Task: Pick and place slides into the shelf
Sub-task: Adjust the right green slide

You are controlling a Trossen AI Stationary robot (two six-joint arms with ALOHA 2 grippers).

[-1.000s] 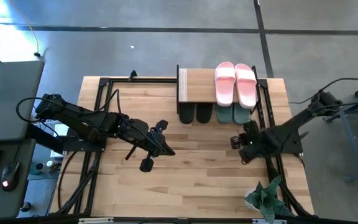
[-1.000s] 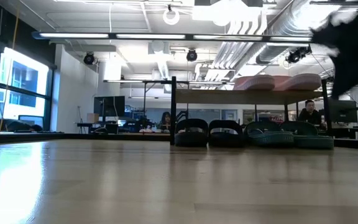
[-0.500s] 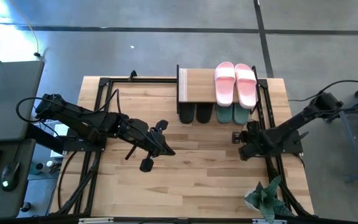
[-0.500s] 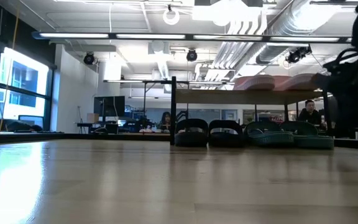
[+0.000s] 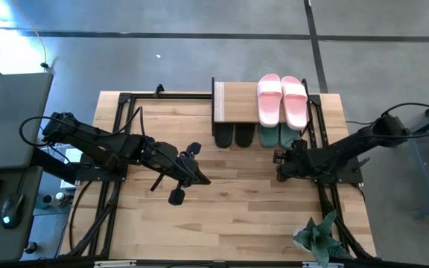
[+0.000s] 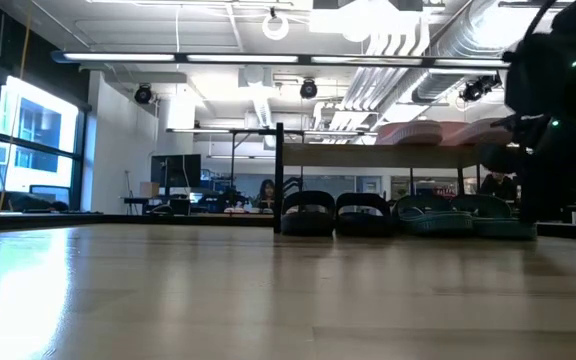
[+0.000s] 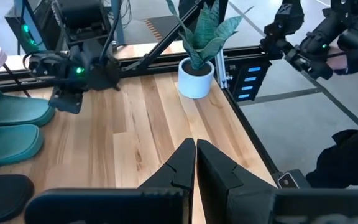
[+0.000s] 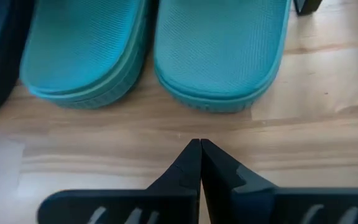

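**High view: three pairs on the rack, both grippers empty**

High view, from left to right: the left gripper hangs over the open middle of the table, well apart from the shelf, its fingers pressed together on nothing. In its own wrist view those fingers meet in a thin line above bare planks.

Next comes the shelf at the table's far edge. Six slides show, in three pairs. The black pair stands on the table under the shelf's left half, side by side, heels sticking out towards the arms. Just to its right, touching or nearly so, the dark green pair stands the same way under the right half. The pink pair lies on the plank top straight above the green one. All six have their long axis running from the near side of the table to the far side, each pair parallel; the pink straps sit towards the far end, so the toes point away from the arms.

The right gripper hovers just in front of the green heels, near but not touching. Its wrist view shows two green heel ends facing the closed, empty fingertips.

One potted plant stands at the table's near right corner.
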